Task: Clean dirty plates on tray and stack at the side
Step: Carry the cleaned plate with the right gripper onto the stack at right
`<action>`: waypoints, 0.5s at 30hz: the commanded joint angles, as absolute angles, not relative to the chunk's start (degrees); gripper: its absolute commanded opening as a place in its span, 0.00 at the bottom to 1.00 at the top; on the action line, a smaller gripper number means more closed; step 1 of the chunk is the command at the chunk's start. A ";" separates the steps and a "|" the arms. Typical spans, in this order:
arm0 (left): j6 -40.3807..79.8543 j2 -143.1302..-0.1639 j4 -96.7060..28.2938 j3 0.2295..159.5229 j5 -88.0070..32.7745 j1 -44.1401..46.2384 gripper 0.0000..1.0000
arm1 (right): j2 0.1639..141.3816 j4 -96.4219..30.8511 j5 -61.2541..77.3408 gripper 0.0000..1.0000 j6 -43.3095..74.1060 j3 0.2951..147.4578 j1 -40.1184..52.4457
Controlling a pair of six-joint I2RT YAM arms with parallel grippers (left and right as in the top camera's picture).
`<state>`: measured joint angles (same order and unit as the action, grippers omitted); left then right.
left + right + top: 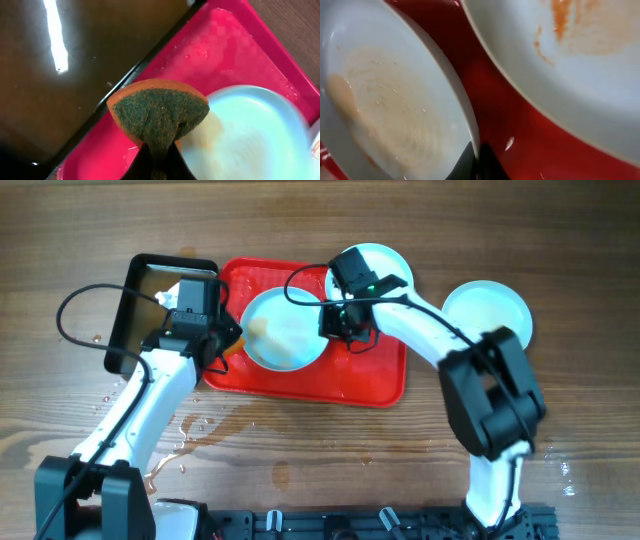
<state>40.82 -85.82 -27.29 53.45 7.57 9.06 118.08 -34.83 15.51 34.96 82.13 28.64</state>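
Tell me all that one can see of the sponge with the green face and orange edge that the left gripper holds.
The sponge has a rough dark green scouring face and an orange-brown backing that shows as a rim. The left gripper pinches its lower end, so it fans out. It hangs over the red plastic tray, beside the round white plate; contact cannot be told.

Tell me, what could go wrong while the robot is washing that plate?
1. The right gripper pinches only the thin rim of the middle plate; scrubbing with the sponge might make it slip free.
2. The streaked plate sits close by, so a slip could bump it.
3. The black pan of brown liquid lies right beside the tray; a nudge might spill it.
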 commanded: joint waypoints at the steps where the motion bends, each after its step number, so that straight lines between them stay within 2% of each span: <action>1: 40.75 -85.17 -27.27 53.63 7.31 8.45 0.04 | 106.32 -37.39 9.47 0.04 28.80 84.38 27.81; 11: 40.75 -85.17 -27.27 53.63 7.31 8.47 0.04 | 88.86 -52.07 -27.51 0.04 28.58 84.38 27.73; 15: 40.75 -85.17 -27.14 53.63 7.31 8.45 0.04 | 85.76 -53.41 -33.28 0.04 27.16 84.38 27.79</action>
<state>40.82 -85.82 -27.44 53.45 7.44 8.75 88.33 -53.32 -21.17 29.02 83.68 27.86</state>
